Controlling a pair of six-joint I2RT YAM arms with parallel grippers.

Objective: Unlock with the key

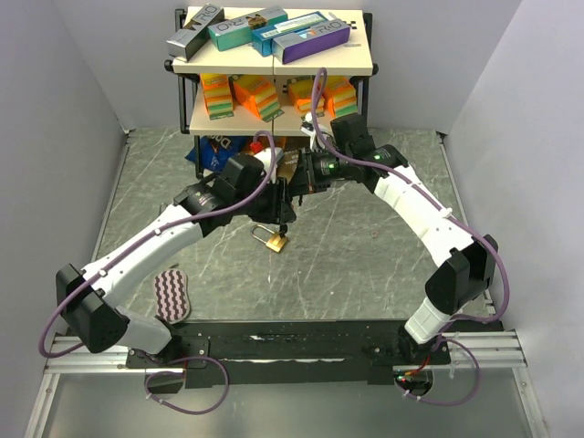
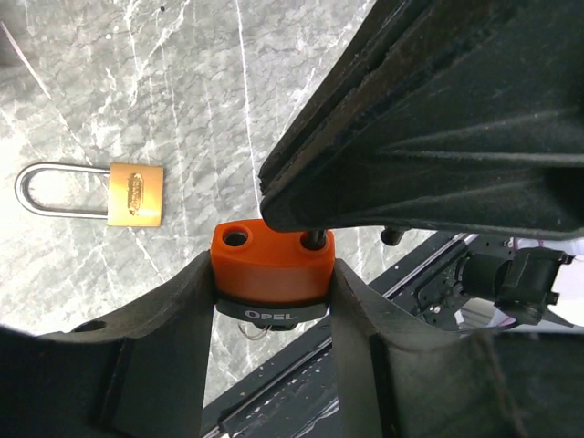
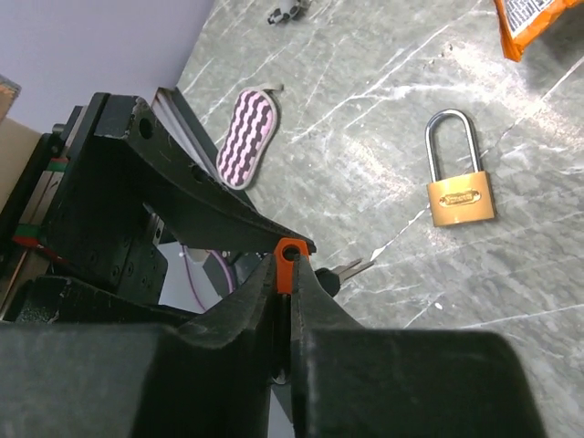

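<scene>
A brass padlock [image 1: 274, 240] with a steel shackle lies flat on the marble table, also in the left wrist view [image 2: 135, 193] and the right wrist view [image 3: 461, 203]. The key [image 2: 272, 265] has an orange block head over a black "OPEL" bow. It hangs above the table, near the padlock but not touching it. My left gripper [image 2: 272, 274] is shut on the block's two sides. My right gripper [image 3: 290, 260] is shut on the block's thin orange edge from the other way. The key's metal blade [image 3: 351, 268] points out to the right. In the top view both grippers [image 1: 285, 214] [image 1: 306, 173] meet above the padlock.
At the back stands a two-tier shelf [image 1: 274, 68] with boxes on top and sponges below. A blue snack bag [image 1: 214, 151] lies under it. A purple wavy oval pad [image 1: 171, 294] rests at front left. An orange packet [image 3: 538, 23] lies beyond the padlock.
</scene>
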